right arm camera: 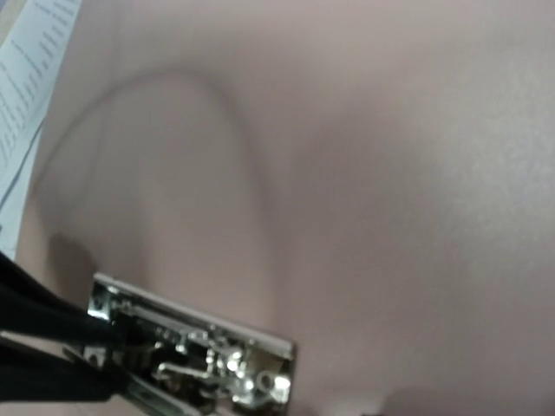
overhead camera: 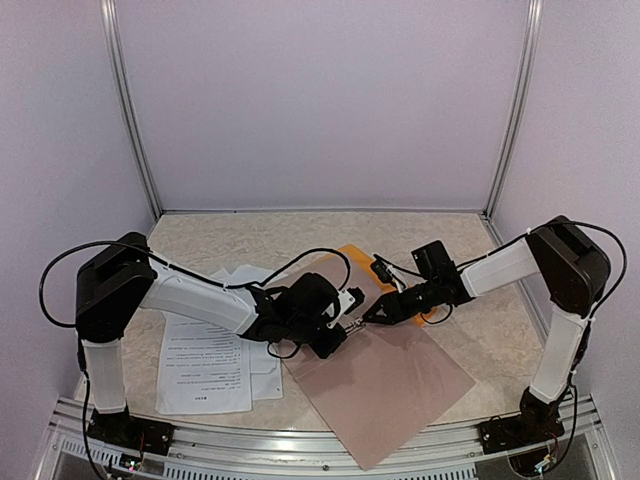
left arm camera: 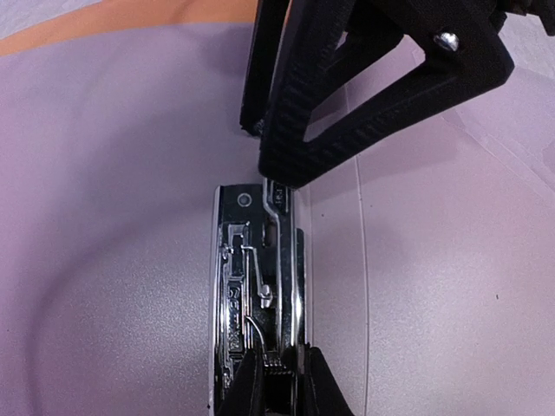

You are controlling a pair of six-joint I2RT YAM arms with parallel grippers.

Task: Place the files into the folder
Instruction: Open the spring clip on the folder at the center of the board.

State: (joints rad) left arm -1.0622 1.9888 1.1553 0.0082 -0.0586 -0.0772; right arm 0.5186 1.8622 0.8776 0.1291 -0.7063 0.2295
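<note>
The files (overhead camera: 205,365), white printed sheets, lie spread on the table at the left; their edge shows in the right wrist view (right arm camera: 26,78). The orange folder (overhead camera: 357,262) shows behind both grippers, with an orange strip in the left wrist view (left arm camera: 130,13). Its metal clip (left arm camera: 260,286) lies on a pinkish surface and also shows in the right wrist view (right arm camera: 199,347). My left gripper (left arm camera: 284,381) is shut on the clip's near lever end. My right gripper (left arm camera: 269,160), fingers apart, touches the clip's far end. In the top view the left gripper (overhead camera: 345,322) and right gripper (overhead camera: 370,316) meet tip to tip.
A pinkish-brown flat board (overhead camera: 385,385) lies tilted from the grippers toward the near table edge. A metal rail (overhead camera: 300,445) runs along the front. Enclosure walls stand on three sides. Black cables loop over both arms.
</note>
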